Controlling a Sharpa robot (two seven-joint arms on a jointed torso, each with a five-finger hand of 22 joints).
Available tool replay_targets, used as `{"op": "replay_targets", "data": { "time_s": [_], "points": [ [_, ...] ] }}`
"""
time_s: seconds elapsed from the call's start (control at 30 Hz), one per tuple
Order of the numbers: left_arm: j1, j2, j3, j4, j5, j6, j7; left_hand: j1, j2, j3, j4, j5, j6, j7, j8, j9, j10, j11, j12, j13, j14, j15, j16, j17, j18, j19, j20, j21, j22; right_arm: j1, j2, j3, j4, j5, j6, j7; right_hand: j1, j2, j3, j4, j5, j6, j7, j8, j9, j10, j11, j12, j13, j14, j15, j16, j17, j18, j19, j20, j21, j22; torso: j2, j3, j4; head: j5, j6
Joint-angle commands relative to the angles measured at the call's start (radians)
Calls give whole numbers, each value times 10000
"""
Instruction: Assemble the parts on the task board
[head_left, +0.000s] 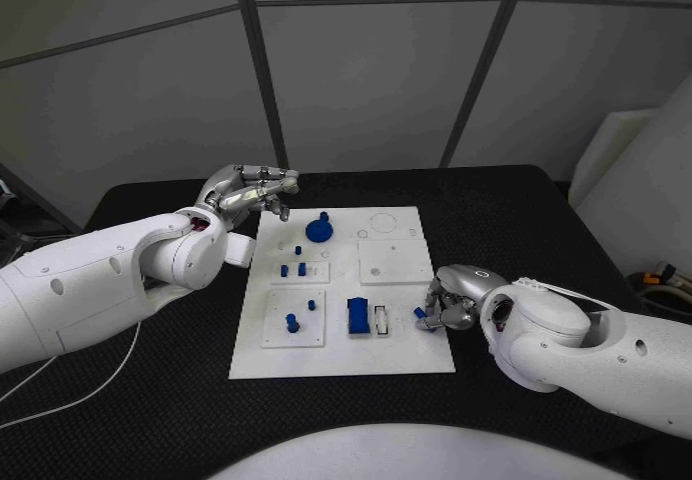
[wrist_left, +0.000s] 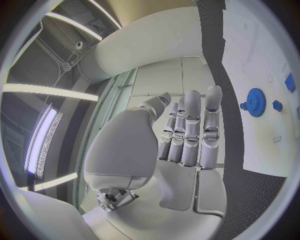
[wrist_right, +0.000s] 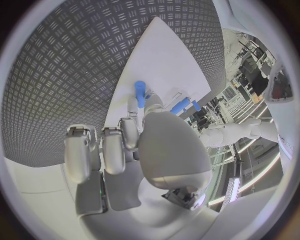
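The white task board (head_left: 346, 355) lies in the middle of the black table. On it are a blue gear (head_left: 319, 230), several small blue pegs (head_left: 299, 269), a single peg (head_left: 291, 322) and a blue block (head_left: 356, 315). My right hand (head_left: 450, 300) is at the board's right edge and pinches a small blue peg (head_left: 423, 315) well above the board; that peg (wrist_right: 140, 94) sticks out past its fingertips. My left hand (head_left: 253, 190) hovers beyond the board's far left corner with straight fingers (wrist_left: 190, 125) and holds nothing. The gear (wrist_left: 254, 102) lies off to its side.
A white square plate (head_left: 394, 260) sits on the board's right half, and a pale piece (head_left: 381, 320) stands beside the blue block. Bare black table (head_left: 505, 210) surrounds the board. A white object (head_left: 613, 150) stands at the table's far right.
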Motion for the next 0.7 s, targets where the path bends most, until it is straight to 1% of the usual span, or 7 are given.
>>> {"op": "replay_targets", "data": {
  "time_s": [0.03, 0.17, 0.23, 0.4, 0.57, 0.67, 0.7],
  "points": [
    [13, -3, 8, 11, 32, 117, 89, -20, 109, -61, -10, -35, -34, 15, -41, -10, -59, 3, 46, 11, -53, -8, -38, -12, 500, 24, 65, -73, -15, -177, 58, -143, -173, -761, 1242, -737, 399, 191, 132, -117, -146, 31, 39, -194, -91, -57, -23, -57, -444, 614, -70, -66, 371, -66, 595, -22, -49, 2109, -2, -7, 10, -9, 5],
    [12, -4, 8, 9, 32, 122, 88, -20, 111, -65, -8, -35, -35, 15, -41, -10, -62, 3, 48, 11, -53, -8, -38, -14, 500, 25, 65, -76, -18, -197, 111, -144, -182, -1009, 1268, -836, 596, 276, 372, -189, 19, 53, 41, -263, -116, -76, -31, -86, -449, 615, -74, -67, 380, -67, 596, -28, -50, 2110, 4, 1, 1, 27, 12],
    [12, -8, 8, 11, 32, 123, 88, -20, 111, -65, -8, -35, -35, 15, -41, -10, -62, 3, 48, 11, -53, -8, -38, -14, 500, 25, 65, -76, -18, -203, 116, -144, -161, -1068, 1179, -875, 630, 297, 569, -162, 539, 95, 41, -321, -138, -79, -44, -95, -441, 618, -80, -66, 393, -68, 603, -36, -46, 2118, 7, -2, -6, 34, 14],
    [8, -12, 8, 7, 32, 125, 87, -20, 111, -65, -8, -35, -35, 15, -41, -10, -62, 3, 48, 11, -53, -8, -38, -14, 500, 25, 65, -76, -18, -208, 50, -143, -26, -829, 826, -943, 739, 332, 1008, -146, 1428, 189, -8, -376, -146, -69, -80, -102, -426, 624, -114, -61, 415, -77, 631, -61, -23, 2150, 14, 9, -23, 58, 30],
    [4, -1, 8, 3, 32, 126, 87, -20, 111, -65, -8, -35, -35, 15, -41, -10, -62, 3, 48, 11, -53, -8, -38, -14, 500, 25, 65, -76, -18, -207, -111, -139, 212, 245, 265, -999, 811, 386, 1583, -120, 1570, 230, -38, -403, -118, -48, -110, -119, -424, 633, -142, -45, 459, -89, 667, -92, 10, 2191, 6, -3, 1, 51, 11],
    [2, 6, 8, -3, 32, 121, 86, -20, 111, -65, -8, -35, -35, 15, -41, -10, -62, 3, 48, 11, -53, -8, -38, -14, 500, 25, 65, -76, -18, -202, -204, -136, 343, 1133, -303, -901, 676, 262, 2003, -22, 1647, 247, -45, -409, -74, -29, -120, -147, -435, 633, -153, -50, 456, -91, 670, -92, 11, 2195, 0, -7, 6, 65, 4],
    [2, 6, 8, -4, 32, 118, 85, -20, 111, -65, -8, -35, -35, 15, -41, -10, -62, 3, 48, 11, -53, -8, -38, -14, 500, 25, 65, -76, -18, -201, -237, -135, 379, 1593, -624, -805, 530, 177, 2180, 81, 1539, 264, -64, -408, -48, -12, -126, -158, -441, 633, -162, -52, 455, -91, 670, -88, 11, 2196, -4, -11, 12, 73, -1]
  ]
}}
